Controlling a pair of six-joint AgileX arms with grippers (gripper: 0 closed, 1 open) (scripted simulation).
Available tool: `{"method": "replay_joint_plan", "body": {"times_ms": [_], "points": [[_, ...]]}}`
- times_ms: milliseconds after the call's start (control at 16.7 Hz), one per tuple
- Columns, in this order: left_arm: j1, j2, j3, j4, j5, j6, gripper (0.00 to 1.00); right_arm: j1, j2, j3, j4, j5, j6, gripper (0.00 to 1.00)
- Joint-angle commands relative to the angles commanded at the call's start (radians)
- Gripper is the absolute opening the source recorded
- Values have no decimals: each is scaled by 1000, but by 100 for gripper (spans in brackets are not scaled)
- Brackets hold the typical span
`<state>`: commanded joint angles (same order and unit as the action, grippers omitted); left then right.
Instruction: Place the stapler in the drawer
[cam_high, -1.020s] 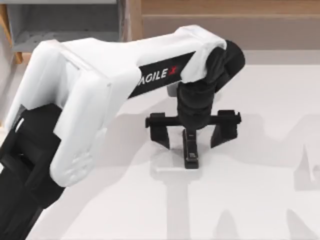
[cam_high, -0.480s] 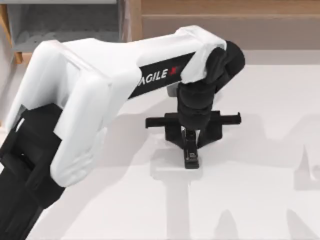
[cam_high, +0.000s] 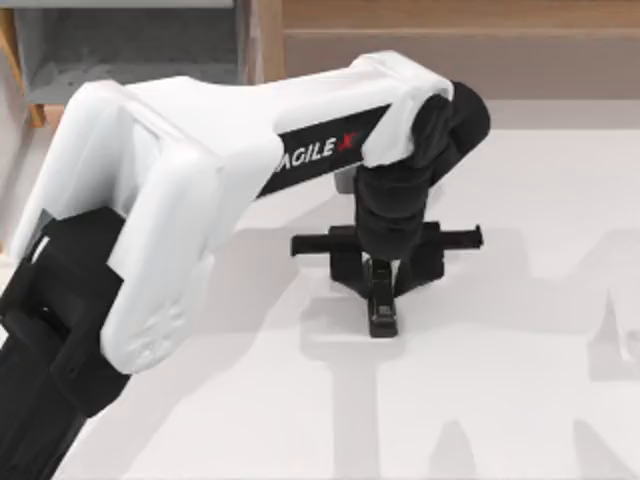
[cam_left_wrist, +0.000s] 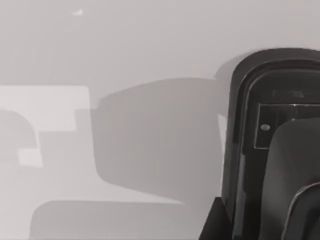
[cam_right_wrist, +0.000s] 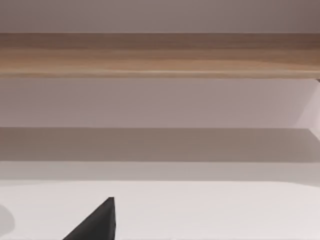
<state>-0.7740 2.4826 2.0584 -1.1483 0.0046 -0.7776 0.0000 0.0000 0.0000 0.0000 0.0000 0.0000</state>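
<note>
One white table (cam_high: 520, 400), brown wooden ledge (cam_high: 450, 30) along far edge; drawer (cam_high: 130, 50), grey inside, at far left. Slim glossy black stapler (cam_high: 383, 312) lies mid-table, left gripper (cam_high: 383, 285) fingers clamped on it, arm overhanging.

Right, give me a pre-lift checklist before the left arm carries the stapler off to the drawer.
1. Left gripper over the stapler: ok, it stands right above it in the top view.
2. Fingers closed on the stapler from both sides: ok.
3. Stapler off the table: cannot tell.
4. Drawer open to receive it: ok, grey inside visible at the top view's upper left.
5. Path to the drawer: cannot tell, the left arm covers it.
6. Right arm out of the way: ok, nothing of it near the stapler.
</note>
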Motion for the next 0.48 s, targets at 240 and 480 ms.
{"method": "replay_joint_plan", "body": {"times_ms": [240, 480], "points": [[1, -3, 13, -12, 0, 0, 0, 0, 0, 0, 0, 0, 0, 100], [0, -13, 65, -88, 0, 0, 0, 0, 0, 0, 0, 0, 0, 100]]}}
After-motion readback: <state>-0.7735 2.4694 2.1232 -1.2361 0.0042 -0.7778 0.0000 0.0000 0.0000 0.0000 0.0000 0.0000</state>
